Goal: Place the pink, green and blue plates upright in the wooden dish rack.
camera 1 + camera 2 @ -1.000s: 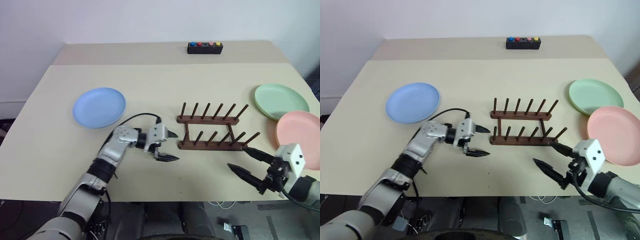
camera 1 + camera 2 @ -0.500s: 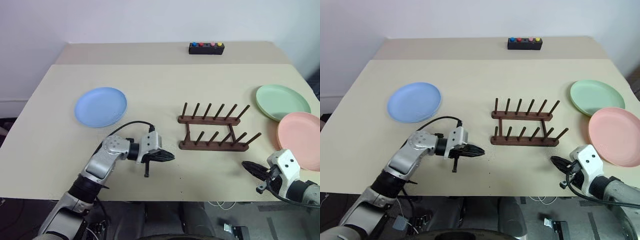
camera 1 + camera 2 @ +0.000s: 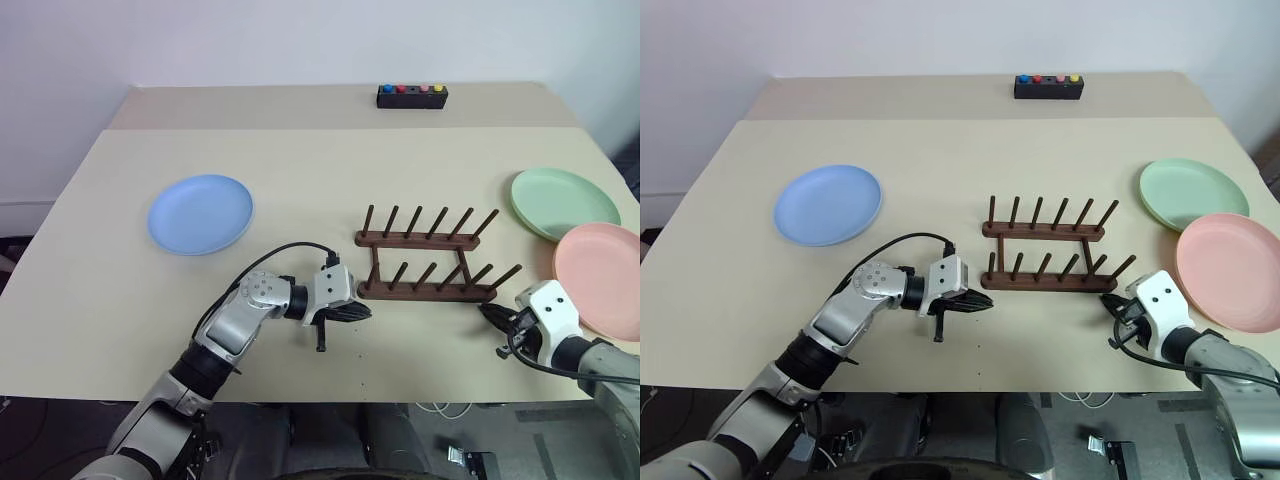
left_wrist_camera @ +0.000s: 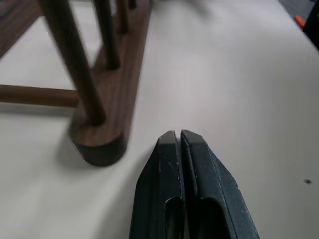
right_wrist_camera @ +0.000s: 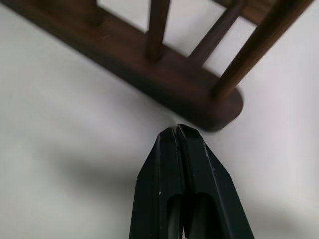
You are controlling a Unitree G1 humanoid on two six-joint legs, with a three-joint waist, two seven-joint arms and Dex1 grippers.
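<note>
The wooden dish rack [image 3: 430, 262] stands empty in the middle of the table. Far to its left lies the blue plate [image 3: 200, 213], flat on the table. At the right edge the green plate [image 3: 563, 202] also lies flat, with the pink plate [image 3: 600, 278] overlapping its near rim. My left gripper [image 3: 366, 311] is shut and holds nothing, its tip just short of the near rail's left end [image 4: 97, 144]. My right gripper [image 3: 488, 313] is shut and holds nothing too, its tip close to the near rail's right end [image 5: 214, 112].
A small black box with coloured buttons [image 3: 411, 96] sits at the table's far edge. The table's near edge [image 3: 400, 400] runs just behind both hands. Bare tabletop [image 3: 300, 180] lies between the blue plate and the rack.
Both grippers went from open to shut. The left hand moved right to the rack's left end. The right hand dropped and moved forward to the rack's right end.
</note>
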